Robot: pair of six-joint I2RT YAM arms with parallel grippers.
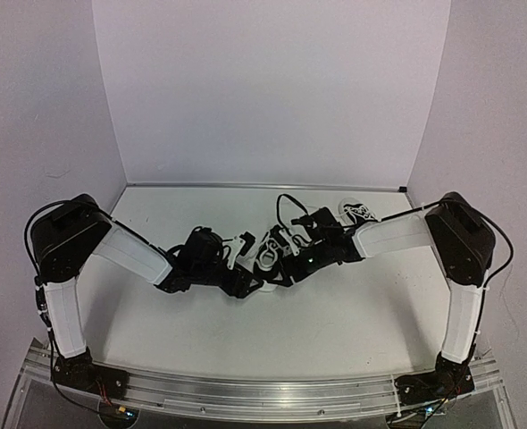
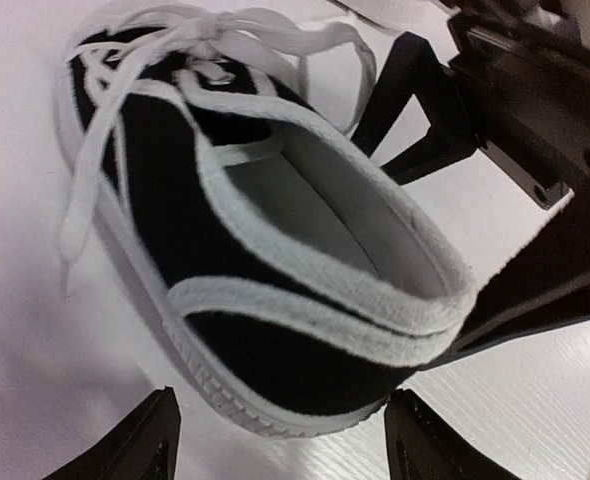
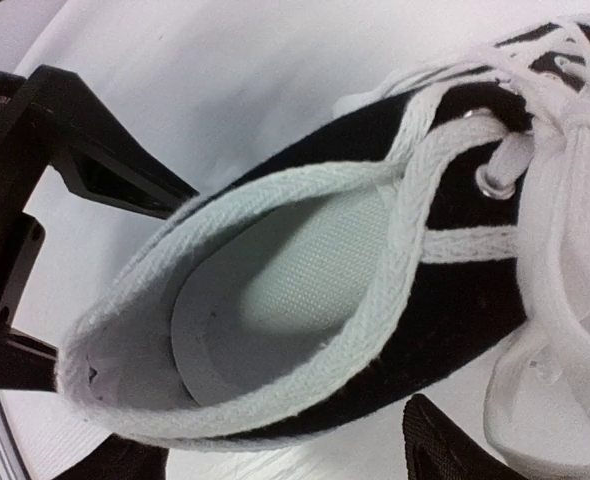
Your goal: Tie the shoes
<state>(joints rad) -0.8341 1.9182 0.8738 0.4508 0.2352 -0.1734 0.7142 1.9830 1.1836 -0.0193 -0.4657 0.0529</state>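
Observation:
One black sneaker (image 1: 268, 251) with white trim lies at the table's centre between both grippers. In the left wrist view its side sits just beyond my open left gripper (image 2: 285, 452), with one finger (image 2: 140, 445) on each side; the white laces (image 2: 215, 40) lie in loops over the tongue. In the right wrist view the shoe's opening (image 3: 285, 270) faces the camera. My right gripper (image 3: 285, 465) is open beside the shoe's long side near the heel, and the laces (image 3: 565, 130) hang at the right. The second sneaker (image 1: 357, 212) lies at the back right, behind the right arm.
Each gripper shows in the other's wrist view: the right one (image 2: 515, 100) and the left one (image 3: 35, 150), close on opposite sides of the shoe. White walls (image 1: 263, 89) close the table at the back and sides. An aluminium rail (image 1: 263, 393) runs along the near edge.

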